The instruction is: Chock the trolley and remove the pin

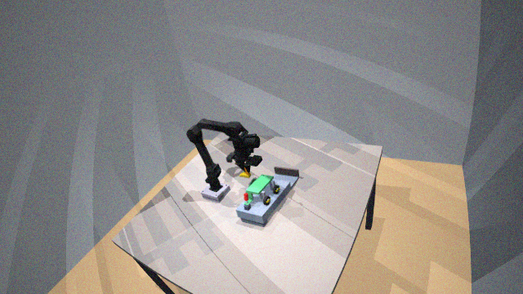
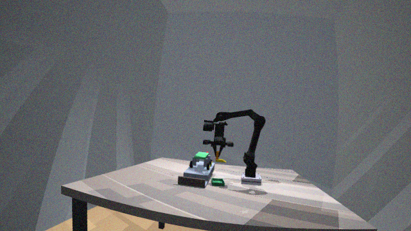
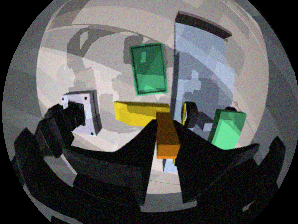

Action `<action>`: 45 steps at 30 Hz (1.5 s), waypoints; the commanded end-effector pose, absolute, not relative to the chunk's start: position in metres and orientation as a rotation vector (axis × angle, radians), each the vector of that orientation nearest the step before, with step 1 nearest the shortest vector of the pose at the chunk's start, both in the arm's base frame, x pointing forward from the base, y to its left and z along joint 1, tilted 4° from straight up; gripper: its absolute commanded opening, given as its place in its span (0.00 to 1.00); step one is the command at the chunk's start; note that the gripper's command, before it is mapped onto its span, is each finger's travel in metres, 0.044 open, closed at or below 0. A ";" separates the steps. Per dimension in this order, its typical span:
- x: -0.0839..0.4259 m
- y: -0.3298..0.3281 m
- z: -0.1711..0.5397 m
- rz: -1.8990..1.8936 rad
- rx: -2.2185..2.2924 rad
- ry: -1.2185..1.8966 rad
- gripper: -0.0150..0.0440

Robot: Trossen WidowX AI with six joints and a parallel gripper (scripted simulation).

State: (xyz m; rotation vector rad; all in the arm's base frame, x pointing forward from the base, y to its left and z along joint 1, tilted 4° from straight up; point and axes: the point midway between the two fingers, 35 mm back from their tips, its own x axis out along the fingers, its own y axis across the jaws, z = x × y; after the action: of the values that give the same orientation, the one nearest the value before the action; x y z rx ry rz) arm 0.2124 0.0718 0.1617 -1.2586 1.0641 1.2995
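My gripper (image 2: 218, 157) (image 3: 163, 123) is shut on the orange handle of the chock. The yellow chock (image 1: 245, 175) (image 2: 221, 160) (image 3: 134, 114) hangs in the air beside the ramp, on the arm base's side. The trolley with its green top (image 1: 260, 184) (image 2: 201, 155) (image 3: 229, 129) stands on the blue-grey ramp (image 1: 252, 216) (image 2: 196, 174) (image 3: 202, 47). The red-headed stop pin (image 1: 246, 197) stands upright at the trolley's uphill end; in the wrist view it is hidden. The green tray (image 2: 218, 182) (image 3: 149, 69) lies on the table beside the ramp's low end; the trolley and ramp mostly hide it in the top view.
A dark end board (image 1: 287, 171) (image 2: 192, 181) (image 3: 202, 24) stands across the ramp's low end. The arm's pale base plate (image 1: 216, 193) (image 2: 251, 179) (image 3: 91, 112) is on the table, with the tray between it and the ramp.
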 end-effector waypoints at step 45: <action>0.225 0.161 0.166 1.846 -1.902 0.538 0.25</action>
State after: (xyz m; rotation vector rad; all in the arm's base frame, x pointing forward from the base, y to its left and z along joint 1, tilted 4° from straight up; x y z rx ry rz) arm 0.2244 0.1611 0.1661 -1.8263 0.6087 1.7893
